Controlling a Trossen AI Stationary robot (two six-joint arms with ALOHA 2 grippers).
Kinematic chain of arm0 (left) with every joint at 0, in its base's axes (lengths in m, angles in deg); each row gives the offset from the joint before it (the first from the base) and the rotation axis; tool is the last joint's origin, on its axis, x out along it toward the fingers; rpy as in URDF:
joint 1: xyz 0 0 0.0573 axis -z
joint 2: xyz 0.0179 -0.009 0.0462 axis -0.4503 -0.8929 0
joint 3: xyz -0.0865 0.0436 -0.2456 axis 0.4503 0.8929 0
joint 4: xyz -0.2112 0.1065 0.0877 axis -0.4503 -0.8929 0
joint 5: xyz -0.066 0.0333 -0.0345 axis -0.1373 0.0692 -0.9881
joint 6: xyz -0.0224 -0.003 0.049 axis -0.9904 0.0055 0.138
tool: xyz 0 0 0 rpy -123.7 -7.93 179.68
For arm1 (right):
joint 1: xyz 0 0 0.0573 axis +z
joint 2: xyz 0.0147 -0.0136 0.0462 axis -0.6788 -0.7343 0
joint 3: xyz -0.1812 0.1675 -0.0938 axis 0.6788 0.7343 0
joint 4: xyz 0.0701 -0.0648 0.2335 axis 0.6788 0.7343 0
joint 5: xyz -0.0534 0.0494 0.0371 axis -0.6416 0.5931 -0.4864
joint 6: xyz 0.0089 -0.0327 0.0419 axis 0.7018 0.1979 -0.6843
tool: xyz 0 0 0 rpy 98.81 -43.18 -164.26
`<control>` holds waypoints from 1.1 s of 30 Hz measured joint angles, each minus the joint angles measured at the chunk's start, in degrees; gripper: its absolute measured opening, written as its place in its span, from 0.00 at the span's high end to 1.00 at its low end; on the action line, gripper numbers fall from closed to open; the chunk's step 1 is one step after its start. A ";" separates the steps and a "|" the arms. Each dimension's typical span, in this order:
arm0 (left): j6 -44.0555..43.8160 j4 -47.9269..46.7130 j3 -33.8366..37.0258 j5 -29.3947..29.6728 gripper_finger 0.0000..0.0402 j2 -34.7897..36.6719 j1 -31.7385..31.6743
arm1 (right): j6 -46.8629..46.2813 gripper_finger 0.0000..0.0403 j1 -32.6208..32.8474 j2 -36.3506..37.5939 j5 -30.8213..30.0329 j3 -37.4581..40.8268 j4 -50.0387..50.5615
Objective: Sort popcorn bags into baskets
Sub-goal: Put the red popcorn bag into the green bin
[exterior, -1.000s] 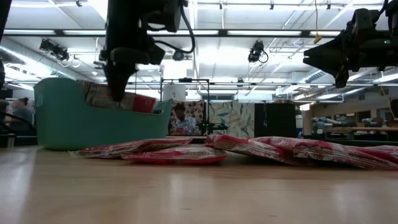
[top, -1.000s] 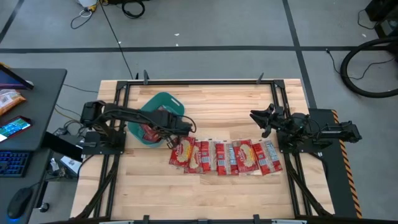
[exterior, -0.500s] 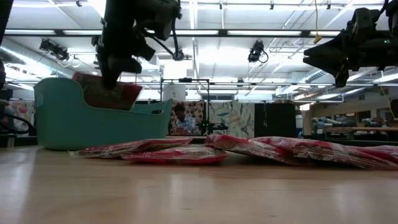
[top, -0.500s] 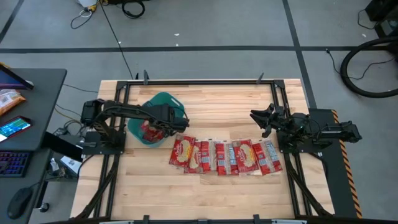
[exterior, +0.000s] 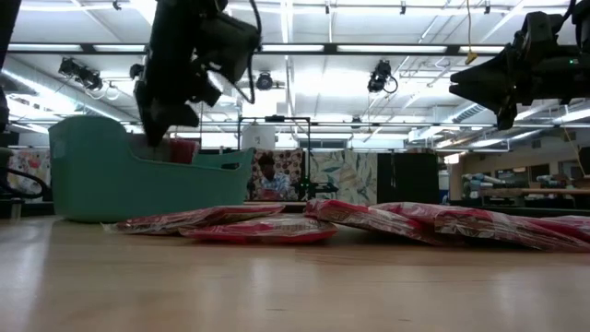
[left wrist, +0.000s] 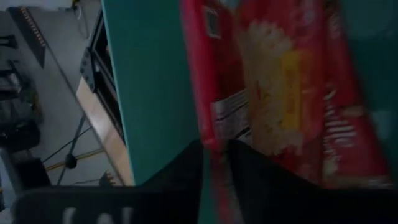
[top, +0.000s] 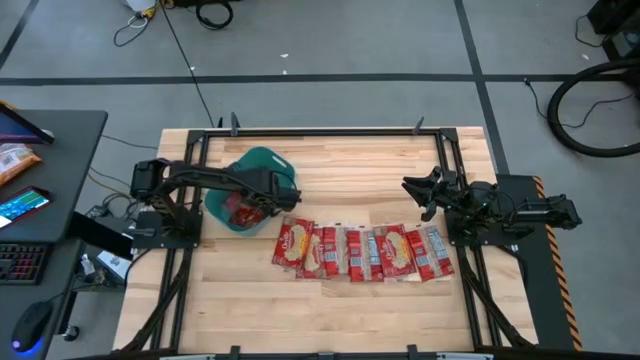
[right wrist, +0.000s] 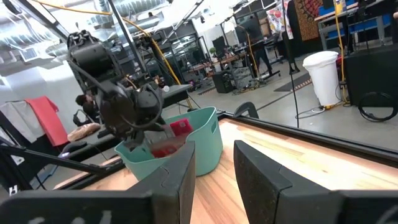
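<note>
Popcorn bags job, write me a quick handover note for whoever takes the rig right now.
Left gripper: over the teal basket, a popcorn bag between its fingers, hanging into the basket; grip or release unclear.
Right gripper: fingers open, holding nothing, waiting above the table's right side.
Done: at least one bag lies in the basket.
Left: the row of bags on the table, beside the basket.

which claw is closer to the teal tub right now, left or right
Left. The left claw is over the teal tub, above the popcorn bags inside it. The right claw hangs above the table's far right side, well away.
</note>
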 joint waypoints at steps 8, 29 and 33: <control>8.75 8.03 -9.04 -0.16 0.61 0.02 5.48 | -0.02 0.71 -0.01 0.00 0.00 -0.01 0.01; 17.29 38.41 -0.23 -5.73 0.65 2.07 24.25 | -0.01 0.71 -0.02 0.01 -0.09 0.00 0.07; 24.35 45.77 -0.27 -4.59 0.65 1.86 27.25 | 0.00 0.71 0.00 0.00 -0.09 0.00 0.02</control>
